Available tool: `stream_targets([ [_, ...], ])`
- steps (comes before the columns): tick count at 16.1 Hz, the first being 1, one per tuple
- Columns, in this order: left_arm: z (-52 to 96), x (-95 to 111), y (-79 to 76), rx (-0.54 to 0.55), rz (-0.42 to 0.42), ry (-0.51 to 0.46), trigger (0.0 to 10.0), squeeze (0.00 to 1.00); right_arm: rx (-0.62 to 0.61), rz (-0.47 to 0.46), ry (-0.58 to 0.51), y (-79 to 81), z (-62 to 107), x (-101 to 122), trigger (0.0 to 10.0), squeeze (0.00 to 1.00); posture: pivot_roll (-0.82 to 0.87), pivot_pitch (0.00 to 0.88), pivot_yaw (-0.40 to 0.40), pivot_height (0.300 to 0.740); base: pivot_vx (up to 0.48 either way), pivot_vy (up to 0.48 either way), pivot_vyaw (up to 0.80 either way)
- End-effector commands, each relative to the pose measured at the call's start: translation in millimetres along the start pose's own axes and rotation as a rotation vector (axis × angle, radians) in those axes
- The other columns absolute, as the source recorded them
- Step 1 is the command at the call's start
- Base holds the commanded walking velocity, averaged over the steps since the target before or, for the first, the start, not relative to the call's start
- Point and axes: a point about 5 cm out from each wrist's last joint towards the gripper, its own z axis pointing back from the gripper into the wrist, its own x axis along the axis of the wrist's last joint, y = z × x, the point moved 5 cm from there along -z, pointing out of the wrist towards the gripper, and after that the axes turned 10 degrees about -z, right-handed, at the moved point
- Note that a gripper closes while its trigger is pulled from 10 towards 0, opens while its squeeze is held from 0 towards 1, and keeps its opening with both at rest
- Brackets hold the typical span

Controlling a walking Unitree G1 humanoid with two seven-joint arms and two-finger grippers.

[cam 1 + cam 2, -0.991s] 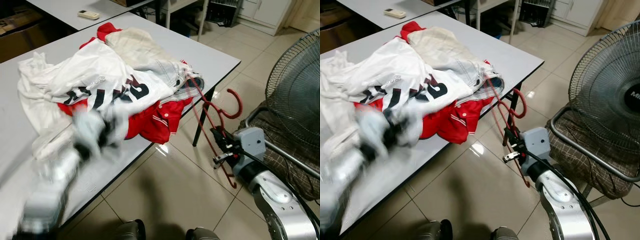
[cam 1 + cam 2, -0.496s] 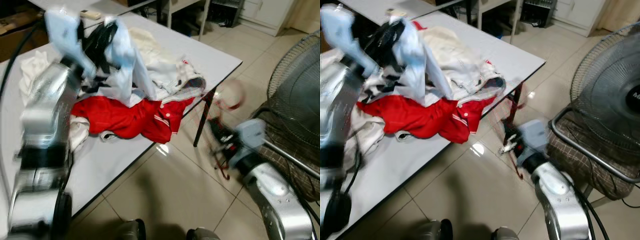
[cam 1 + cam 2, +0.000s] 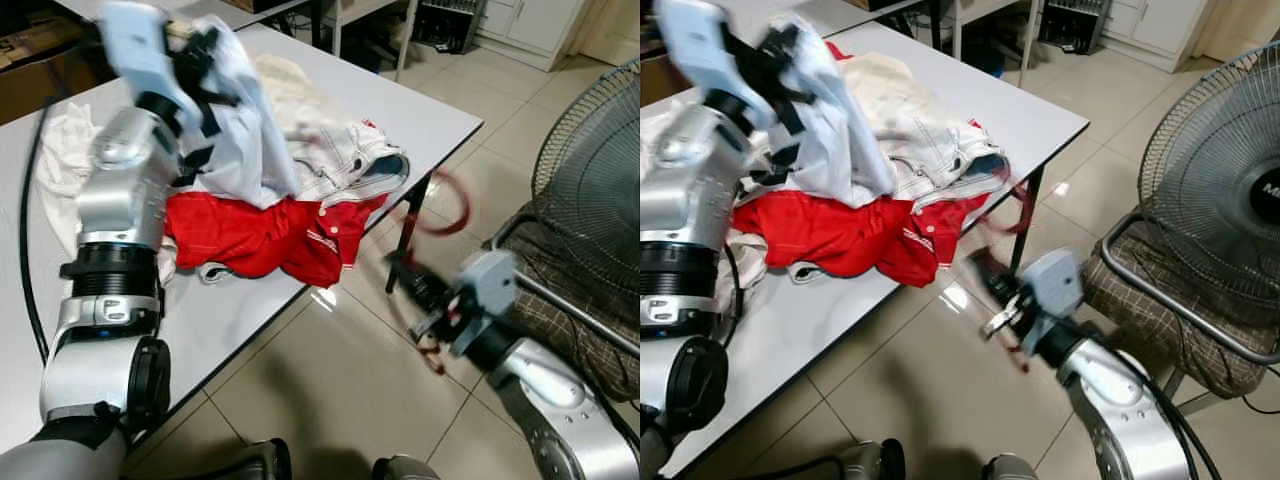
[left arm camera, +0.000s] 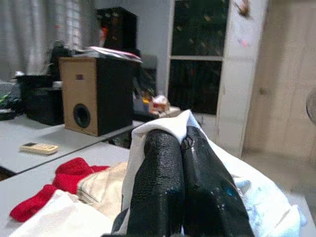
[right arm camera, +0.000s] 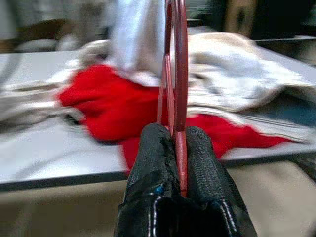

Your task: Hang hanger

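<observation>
Showing 2 grippers at work beside a white tabletop [image 3: 420,95] strewn with clothes. The left gripper [image 3: 205,50] is raised above the pile, its black fingers [image 4: 163,182] pressed together on a fold of a white garment [image 3: 245,140] that hangs down from them. Beneath it on the tabletop lie a red garment [image 3: 260,235], a cream garment [image 3: 895,85] and a striped white piece [image 3: 350,165] near the table's edge. The right gripper [image 3: 997,298] is held low over the tiled floor [image 3: 330,380], just off the table's corner, its fingers [image 5: 153,163] clamped on a red hanger [image 5: 177,59]. The hanger stands up from the gripper, blurred in the head views, its hook [image 3: 445,200] next to the table leg [image 3: 405,235]. A standing fan [image 3: 1215,170] and a plaid-cushioned chair [image 3: 1160,320] stand on the robot's right.
</observation>
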Motion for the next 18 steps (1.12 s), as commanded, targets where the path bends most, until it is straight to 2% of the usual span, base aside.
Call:
stream_targets([
  [1, 5.6, 12.8, 8.9, 0.033, 0.056, -0.041, 0.0, 0.0, 0.043, -0.023, 0.021, 7.2, 1.2, -2.1, 10.0, 0.0, -0.1, 0.107, 0.054, 0.74, 0.0, 0.0, 0.0],
  [2, 16.6, 15.0, 10.3, 0.037, 0.076, -0.046, 0.0, 0.0, 0.045, -0.043, 0.044, 6.5, 0.1, -6.4, 10.0, 0.0, -0.09, 0.108, 0.042, 0.74, 0.0, 0.0, 0.0],
  [5, 31.9, 12.2, 7.9, 0.034, 0.066, -0.036, 0.0, 0.0, 0.065, -0.05, 0.104, 2.5, -4.0, -13.8, 10.0, 0.0, -0.08, 0.109, 0.024, 0.74, 0.0, 0.0, 0.0],
  [9, 45.9, 5.2, -2.0, -0.026, 0.046, 0.011, 0.0, 0.0, 0.07, 0.036, 0.234, -25.1, -7.2, -19.1, 10.0, 0.0, -0.09, 0.102, 0.005, 0.74, 0.0, 0.0, 0.0],
  [10, 52.6, 2.6, -6.5, -0.058, 0.021, 0.031, 0.0, 0.0, 0.062, 0.053, 0.242, -35.2, -13.9, -15.7, 10.0, 0.0, -0.09, 0.1, 0.0, 0.74, 0.0, 0.0, 0.0],
  [11, 64.1, -3.3, -3.9, -0.048, 0.008, 0.065, 0.0, 0.0, 0.103, 0.096, 0.246, -39.2, -29.5, -8.3, 10.0, 0.0, -0.08, 0.097, -0.017, 0.74, 0.0, 0.0, 0.0],
  [13, 72.6, -7.2, 1.3, -0.025, 0.004, 0.087, 0.0, 0.0, 0.162, 0.124, 0.249, -37.0, -44.6, -2.9, 10.0, 0.0, -0.07, 0.095, -0.025, 0.74, 0.0, 0.0, 0.0],
  [14, 78.5, -13.8, 6.5, -0.01, -0.023, 0.122, 0.0, 0.0, 0.174, 0.166, 0.224, -38.6, -58.6, 5.6, 10.0, 0.0, -0.07, 0.093, -0.03, 0.74, 0.0, 0.0, 0.0],
  [15, 87.6, -26.3, 14.7, 0.012, -0.087, 0.187, 0.0, 0.0, 0.167, 0.199, 0.142, -40.9, -77.1, 26.9, 10.0, 0.0, -0.06, 0.093, -0.035, 0.74, 0.0, 0.0, 0.0],
  [16, 99.8, -42.6, 21.5, 0.028, -0.148, 0.268, 0.0, 0.0, 0.161, 0.2, -0.008, -39.1, -90.8, 61.1, 10.0, 0.0, -0.06, 0.093, -0.037, 0.74, 0.0, 0.0, 0.0],
  [17, 117.6, -62.7, 33.7, 0.084, -0.189, 0.363, 0.0, 0.0, 0.179, 0.141, -0.145, -34.2, -94.3, 91.9, 10.0, 0.0, -0.06, 0.095, -0.034, 0.74, 0.0, 0.0, 0.0],
  [18, 131.9, -76.1, 45.0, 0.144, -0.214, 0.43, 0.0, 0.0, 0.174, 0.115, -0.209, -34.9, -92.2, 104.2, 10.0, 0.0, -0.06, 0.096, -0.033, 0.74, 0.0, 0.0, 0.0],
])
